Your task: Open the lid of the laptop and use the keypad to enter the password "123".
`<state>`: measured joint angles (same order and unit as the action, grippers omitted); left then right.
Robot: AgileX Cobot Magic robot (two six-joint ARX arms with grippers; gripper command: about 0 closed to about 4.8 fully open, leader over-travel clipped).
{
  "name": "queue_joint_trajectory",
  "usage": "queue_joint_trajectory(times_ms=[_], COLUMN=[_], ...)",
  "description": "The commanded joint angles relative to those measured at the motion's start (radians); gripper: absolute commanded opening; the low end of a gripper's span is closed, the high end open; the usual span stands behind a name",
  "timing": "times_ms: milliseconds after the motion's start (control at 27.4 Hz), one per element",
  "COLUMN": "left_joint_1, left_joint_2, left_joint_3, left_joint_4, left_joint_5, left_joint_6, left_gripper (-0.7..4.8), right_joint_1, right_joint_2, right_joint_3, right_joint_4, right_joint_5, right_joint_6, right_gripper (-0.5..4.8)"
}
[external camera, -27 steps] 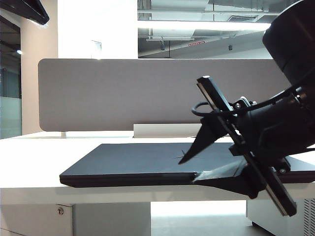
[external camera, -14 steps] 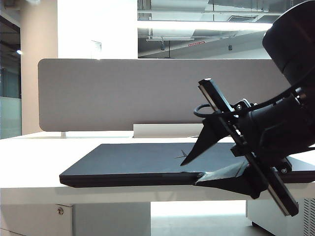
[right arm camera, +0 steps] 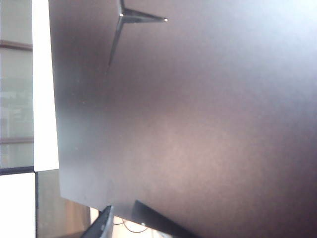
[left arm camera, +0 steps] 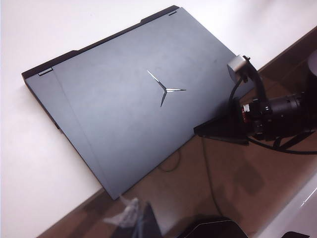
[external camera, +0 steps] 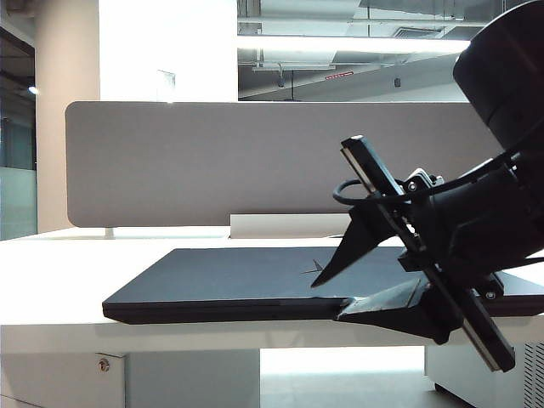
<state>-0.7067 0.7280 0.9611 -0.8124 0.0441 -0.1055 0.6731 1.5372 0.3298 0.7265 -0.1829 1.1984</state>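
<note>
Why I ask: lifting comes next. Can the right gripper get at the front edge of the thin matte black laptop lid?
Probably yes. The right gripper stands open at that edge, one of its fingers above the closed lid, the other low at the front; the edge shows between.

The right arm [external camera: 501,212] is matte black, with a bulky rounded housing and a flat black bar bolted across its wrist. Thin black cables loop beside it. The right gripper [external camera: 327,293] has 2 black, wedge-shaped fingers [external camera: 340,255] tapering to points. A grey-capped wrist camera mount [left arm camera: 239,64] shows.
</note>
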Motion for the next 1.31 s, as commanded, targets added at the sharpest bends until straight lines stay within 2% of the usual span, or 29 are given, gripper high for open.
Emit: queue_joint_trajectory(times_ms=[36, 146, 182, 438, 839, 984, 1094, 1313], left_joint_1=[-0.002, -0.002, -0.002, -0.002, -0.002, -0.002, -0.002, -0.002], left_joint_2=[-0.002, -0.002, -0.002, -0.001, -0.002, -0.002, -0.002, -0.002], left_joint_3=[0.003, 0.003, 0.003, 0.003, 0.003, 0.003, 0.003, 0.003], left_joint_4=[-0.008, -0.021, -0.024, -0.032, -0.04, -0.042, -0.046, -0.047], left_joint_5=[0.002, 0.001, 0.0, -0.003, -0.006, -0.006, -0.006, -0.007], left_joint_6=[0.002, 0.002, 0.002, 0.002, 0.002, 0.002, 0.002, 0.002], left_gripper=[-0.05, -0.05, -0.05, -0.05, -0.05, -0.05, -0.05, -0.05], right_joint_1=[-0.005, -0.004, -0.004, -0.004, -0.039, -0.057, -0.058, -0.096], right_joint_2=[-0.008, -0.008, -0.008, -0.01, -0.048, -0.054, -0.068, -0.072], right_joint_3=[0.016, 0.018, 0.025, 0.061, 0.074, 0.142, 0.229, 0.318], right_joint_4=[0.182, 0.23, 0.228, 0.227, 0.208, 0.146, -0.003, -0.073], right_joint_5=[0.051, 0.045, 0.025, -0.016, -0.012, -0.038, -0.048, -0.046], right_joint_6=[-0.055, -0.077, -0.086, -0.108, -0.179, -0.237, -0.318, -0.363], right_gripper=[0.56, 0.35, 0.08, 0.08, -0.06, -0.06, -0.06, -0.06])
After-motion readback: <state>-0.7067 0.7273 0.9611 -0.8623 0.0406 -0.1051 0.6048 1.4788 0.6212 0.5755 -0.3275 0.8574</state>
